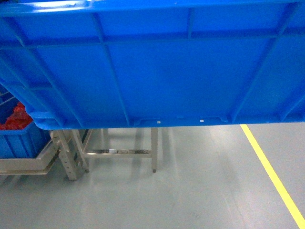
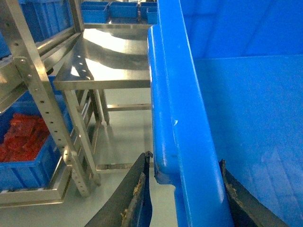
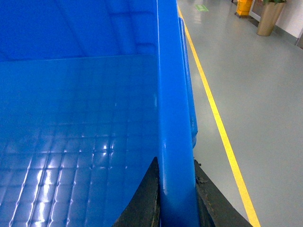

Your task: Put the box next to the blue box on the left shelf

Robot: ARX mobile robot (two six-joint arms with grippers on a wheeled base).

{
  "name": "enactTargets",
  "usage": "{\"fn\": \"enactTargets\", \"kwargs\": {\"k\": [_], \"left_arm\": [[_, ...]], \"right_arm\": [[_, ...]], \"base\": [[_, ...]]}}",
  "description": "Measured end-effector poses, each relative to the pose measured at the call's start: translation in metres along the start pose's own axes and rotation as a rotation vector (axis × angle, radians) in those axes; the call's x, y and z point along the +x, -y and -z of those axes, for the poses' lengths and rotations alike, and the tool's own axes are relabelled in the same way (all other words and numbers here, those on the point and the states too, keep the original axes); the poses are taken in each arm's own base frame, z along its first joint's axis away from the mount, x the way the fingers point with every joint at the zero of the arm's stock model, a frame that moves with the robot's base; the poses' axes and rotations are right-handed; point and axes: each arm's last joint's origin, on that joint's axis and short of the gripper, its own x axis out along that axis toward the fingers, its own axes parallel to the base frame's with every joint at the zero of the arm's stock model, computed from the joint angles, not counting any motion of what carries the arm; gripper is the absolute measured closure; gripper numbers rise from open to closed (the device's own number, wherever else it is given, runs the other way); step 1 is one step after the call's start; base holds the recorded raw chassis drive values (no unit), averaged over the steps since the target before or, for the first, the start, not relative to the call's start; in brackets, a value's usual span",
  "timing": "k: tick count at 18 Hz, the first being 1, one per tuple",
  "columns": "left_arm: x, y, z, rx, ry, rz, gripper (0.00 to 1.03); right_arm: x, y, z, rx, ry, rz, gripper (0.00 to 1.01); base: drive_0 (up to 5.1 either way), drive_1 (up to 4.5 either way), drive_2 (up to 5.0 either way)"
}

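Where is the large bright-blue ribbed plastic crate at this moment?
The large bright-blue ribbed plastic crate is held off the floor, filling the top of the head view, with the left gripper and right gripper clamped on its opposite rims, above the grey floor.

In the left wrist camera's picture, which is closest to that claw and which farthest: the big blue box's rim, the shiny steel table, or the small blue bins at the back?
From the left gripper:
1. Rim of the box: clamped between the fingers, at the bottom.
2. Steel table: up and left, past the rim.
3. Small blue bins: along the top edge, behind the table.
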Motion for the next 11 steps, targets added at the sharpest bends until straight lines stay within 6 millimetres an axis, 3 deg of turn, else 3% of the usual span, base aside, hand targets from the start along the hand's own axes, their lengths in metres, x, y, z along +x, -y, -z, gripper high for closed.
{"fn": "enactTargets", "kwargs": {"k": [4, 11], "left_arm": [[0.0000, 0.0000, -0.0005, -0.001, 0.005, 0.000, 0.71], [0.0000, 0.0005, -0.0004, -0.001, 0.004, 0.000, 0.71]], "right_arm": [[-0.0003, 0.0000, -0.0009, 0.001, 0.007, -0.001, 0.92], [0.0000, 0.0015, -0.0007, 0.001, 0.004, 0.006, 0.92]], "base": [[0.0, 0.00, 0.0], [-4.9, 2.57, 2.6]]}}
